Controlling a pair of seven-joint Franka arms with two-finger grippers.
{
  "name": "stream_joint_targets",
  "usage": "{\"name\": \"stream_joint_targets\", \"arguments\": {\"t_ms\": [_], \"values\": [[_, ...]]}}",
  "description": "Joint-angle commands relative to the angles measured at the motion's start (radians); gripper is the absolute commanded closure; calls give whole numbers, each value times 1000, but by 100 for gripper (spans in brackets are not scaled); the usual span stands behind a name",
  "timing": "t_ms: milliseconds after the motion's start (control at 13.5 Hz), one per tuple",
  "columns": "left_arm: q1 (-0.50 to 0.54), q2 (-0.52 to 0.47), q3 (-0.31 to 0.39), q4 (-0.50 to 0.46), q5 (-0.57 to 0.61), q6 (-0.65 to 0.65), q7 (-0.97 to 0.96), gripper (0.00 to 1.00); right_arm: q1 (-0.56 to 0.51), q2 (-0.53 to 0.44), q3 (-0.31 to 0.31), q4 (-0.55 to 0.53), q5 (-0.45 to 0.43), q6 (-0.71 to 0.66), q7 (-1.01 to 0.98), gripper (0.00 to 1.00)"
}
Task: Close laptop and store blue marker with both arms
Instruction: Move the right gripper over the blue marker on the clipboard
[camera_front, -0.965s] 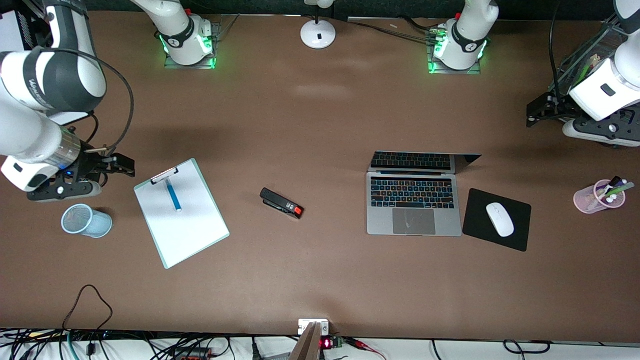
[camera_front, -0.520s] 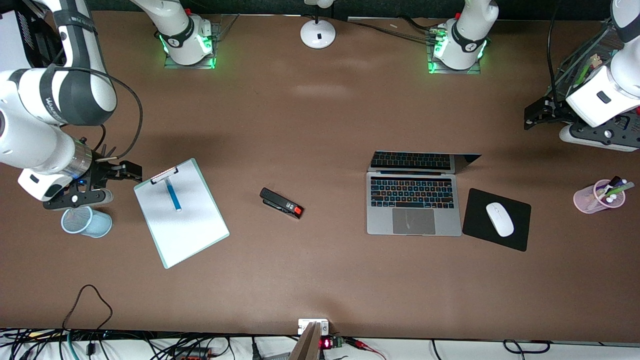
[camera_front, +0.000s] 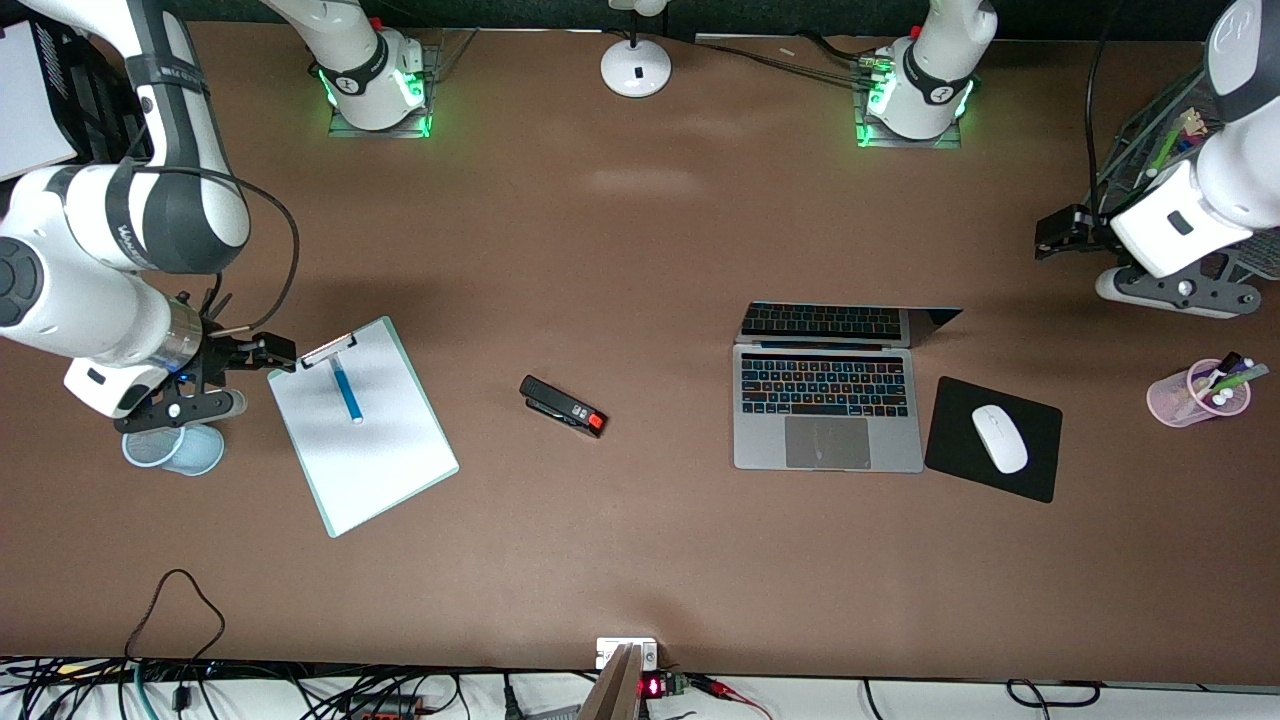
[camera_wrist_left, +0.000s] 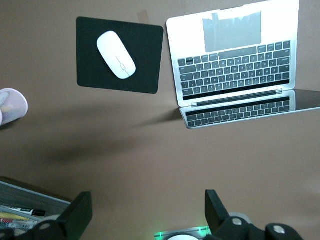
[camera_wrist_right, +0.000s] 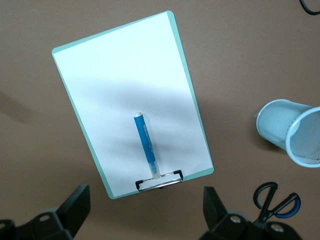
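The silver-grey laptop (camera_front: 828, 440) lies open, its lid raised and its screen mirroring the keyboard; it also shows in the left wrist view (camera_wrist_left: 235, 65). The blue marker (camera_front: 346, 390) lies on a white clipboard (camera_front: 375, 460), its tip by the clip; the right wrist view shows it too (camera_wrist_right: 147, 150). My right gripper (camera_front: 275, 352) is open and empty over the table beside the clipboard's clip end (camera_wrist_right: 145, 210). My left gripper (camera_front: 1050, 235) is open and empty over bare table between the laptop and the wire tray (camera_wrist_left: 148, 212).
A light-blue mesh cup (camera_front: 175, 448) stands upright under the right wrist; blue scissors (camera_wrist_right: 275, 202) lie beside it. A black stapler (camera_front: 563, 406) lies mid-table. A white mouse (camera_front: 999, 438) sits on a black pad (camera_front: 1035, 470). A pink pen cup (camera_front: 1195, 393) and wire tray (camera_front: 1160, 140) stand at the left arm's end.
My right gripper has moved toward the clipboard's clip end, over the mesh cup. My left gripper has moved down a little. Nothing on the table has moved.
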Motion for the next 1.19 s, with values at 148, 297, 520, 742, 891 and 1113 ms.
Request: {"name": "stream_joint_targets", "arguments": {"t_ms": [148, 297, 520, 742, 891, 1113], "values": [[-3, 15, 0, 29, -9, -55, -11, 54, -3, 44, -3, -2, 15, 47, -54, 0], [4, 17, 1, 29, -12, -66, -11, 68, -6, 60, -1, -2, 15, 61, -63, 0], [-4, 17, 0, 29, -14, -96, -43, 87, -10, 93, -3, -2, 15, 101, -138, 0], [-7, 17, -2, 27, -14, -110, -46, 98, -7, 116, -1, -2, 18, 110, -143, 0], [-10, 17, -2, 27, -18, -121, -51, 100, -1, 134, 0, -4, 18, 144, -169, 0], [-23, 15, -48, 27, -21, -182, -138, 100, -1, 172, 0, -8, 19, 208, -247, 8]]}}
